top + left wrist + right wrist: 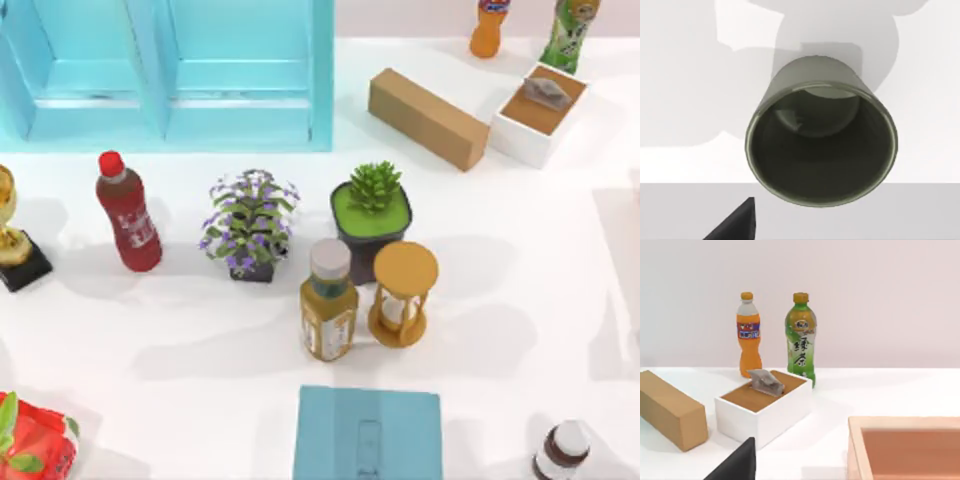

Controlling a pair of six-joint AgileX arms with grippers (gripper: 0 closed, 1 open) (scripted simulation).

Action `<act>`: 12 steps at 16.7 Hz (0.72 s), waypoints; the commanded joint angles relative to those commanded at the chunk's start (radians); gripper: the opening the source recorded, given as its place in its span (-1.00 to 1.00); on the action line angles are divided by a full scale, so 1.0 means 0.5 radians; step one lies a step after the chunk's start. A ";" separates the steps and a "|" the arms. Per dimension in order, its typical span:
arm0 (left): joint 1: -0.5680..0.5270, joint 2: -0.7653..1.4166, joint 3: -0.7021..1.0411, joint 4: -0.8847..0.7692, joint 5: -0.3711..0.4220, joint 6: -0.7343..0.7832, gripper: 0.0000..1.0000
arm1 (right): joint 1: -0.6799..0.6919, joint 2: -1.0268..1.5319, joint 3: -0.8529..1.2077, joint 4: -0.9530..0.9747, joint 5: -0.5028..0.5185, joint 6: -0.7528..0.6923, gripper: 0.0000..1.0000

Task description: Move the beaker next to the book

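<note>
Beaker (821, 132), dark olive-green and open-mouthed, stands upright on the white table (680, 90) directly ahead of the left pincer in the left wrist view, its rim facing the camera and its inside empty; a single dark fingertip (737, 222) of the left pincer pokes in at the near edge, apart from the beaker, and whether that pincer is spread or closed cannot be told, nor does it have hold of anything visible. Seen from above, the book (368, 432), a flat light-blue slab with a faint small rectangle on its cover, lies at the near edge of the table, just in front of a yellow-labelled bottle (328, 300) and an orange hourglass (403, 294). In the right wrist view, one dark fingertip (737, 462) of the right pincer shows at the near edge; its opening cannot be told either. Ahead of it sit a white box (764, 407) with a brown inside, a long brown cardboard box (671, 410), an orange drink bottle (748, 335) and a green tea bottle (801, 339).
</note>
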 joint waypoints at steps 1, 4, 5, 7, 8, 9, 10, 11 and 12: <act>0.001 0.026 -0.065 0.101 0.000 0.002 1.00 | 0.000 0.000 0.000 0.000 0.000 0.000 1.00; 0.005 0.105 -0.264 0.395 0.000 0.008 1.00 | 0.000 0.000 0.000 0.000 0.000 0.000 1.00; 0.007 0.126 -0.316 0.462 0.000 0.010 1.00 | 0.000 0.000 0.000 0.000 0.000 0.000 1.00; 0.009 0.149 -0.377 0.532 0.000 0.013 1.00 | 0.000 0.000 0.000 0.000 0.000 0.000 1.00; 0.009 0.150 -0.381 0.537 0.000 0.014 1.00 | 0.000 0.000 0.000 0.000 0.000 0.000 1.00; 0.009 0.150 -0.381 0.537 0.000 0.014 1.00 | 0.000 0.000 0.000 0.000 0.000 0.000 1.00; 0.009 0.150 -0.381 0.537 0.000 0.014 1.00 | 0.000 0.000 0.000 0.000 0.000 0.000 1.00; 0.009 0.150 -0.381 0.537 0.000 0.014 1.00 | 0.000 0.000 0.000 0.000 0.000 0.000 1.00; 0.009 0.150 -0.381 0.537 0.000 0.014 0.85 | 0.000 0.000 0.000 0.000 0.000 0.000 1.00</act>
